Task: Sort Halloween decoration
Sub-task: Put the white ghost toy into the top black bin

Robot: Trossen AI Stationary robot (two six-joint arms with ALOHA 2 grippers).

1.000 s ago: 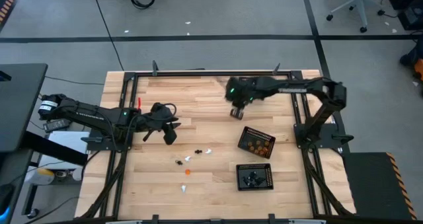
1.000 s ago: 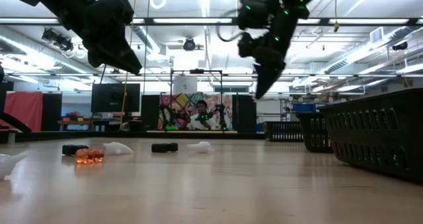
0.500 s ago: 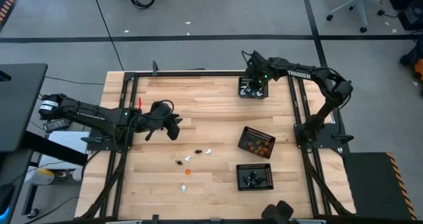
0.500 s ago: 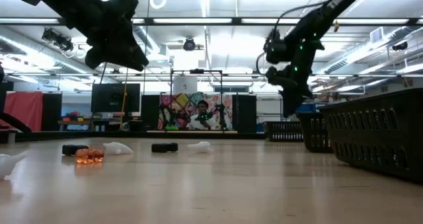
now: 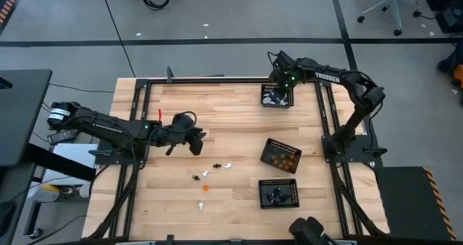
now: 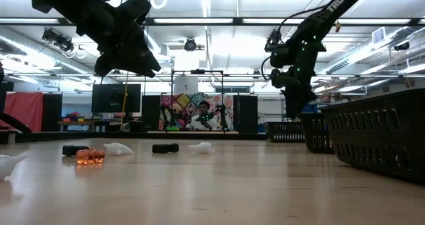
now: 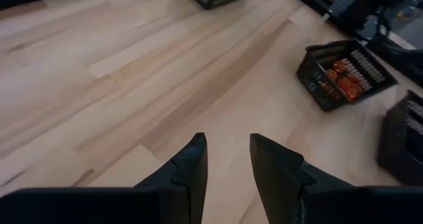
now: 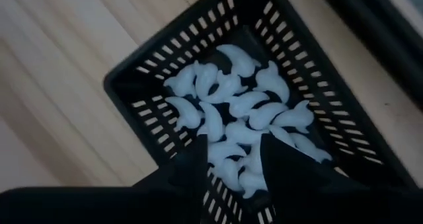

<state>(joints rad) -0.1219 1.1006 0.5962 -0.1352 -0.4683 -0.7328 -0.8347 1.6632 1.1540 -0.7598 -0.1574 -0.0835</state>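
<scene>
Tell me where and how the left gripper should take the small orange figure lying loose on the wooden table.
Probably from straight above, closing across the body of the small orange figure: it lies low on the wooden table, apart from its neighbours, with bare wood around it. The left gripper hangs open nearby; its finer shape is too small to tell.

I see both hands raised above the bench [image 6: 219,185]; an orange figure [image 6: 89,156], black figures [image 6: 165,147] and white figures [image 6: 119,148] lie left, mesh trays [image 6: 378,135] right.
</scene>
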